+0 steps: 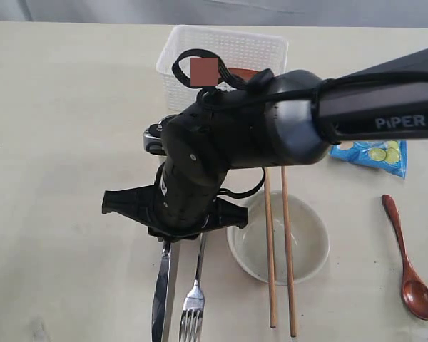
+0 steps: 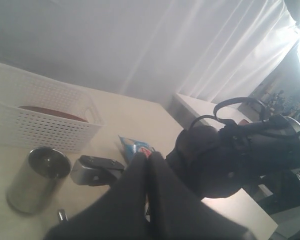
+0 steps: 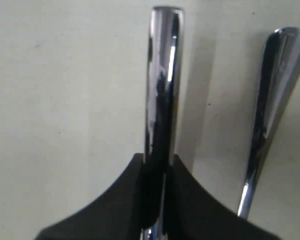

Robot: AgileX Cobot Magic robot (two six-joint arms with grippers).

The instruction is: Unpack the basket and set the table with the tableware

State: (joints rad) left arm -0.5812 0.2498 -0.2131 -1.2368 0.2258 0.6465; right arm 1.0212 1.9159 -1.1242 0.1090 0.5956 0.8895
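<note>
Exterior view first, taking the bowl [image 1: 278,242] as my landmark and going left to right. My left gripper [image 2: 147,185] shows only in its wrist view, fingers pressed together on nothing, high above the table. Left of the bowl lies the knife [image 1: 164,292], and my right gripper [image 3: 157,200] is clamped on its handle with the jaws nearly together; I cannot tell whether the blade rests on the table [image 1: 64,107] or hangs just above it. The fork [image 1: 192,306] lies between the knife and the bowl, just beside the knife and parallel to it. Two chopsticks [image 1: 271,271] lie across the bowl. Beyond the bowl stands the basket [image 1: 221,50] with the brown plate [image 1: 244,73] inside. Right of the bowl are the blue bag [image 1: 371,153] and the wooden spoon [image 1: 410,278]. I judge the knife stiff, heavy for its width, and slick: the polished round handle could roll or swing in a narrow pinch, so I would hold mid-handle and move level and slowly.
</note>
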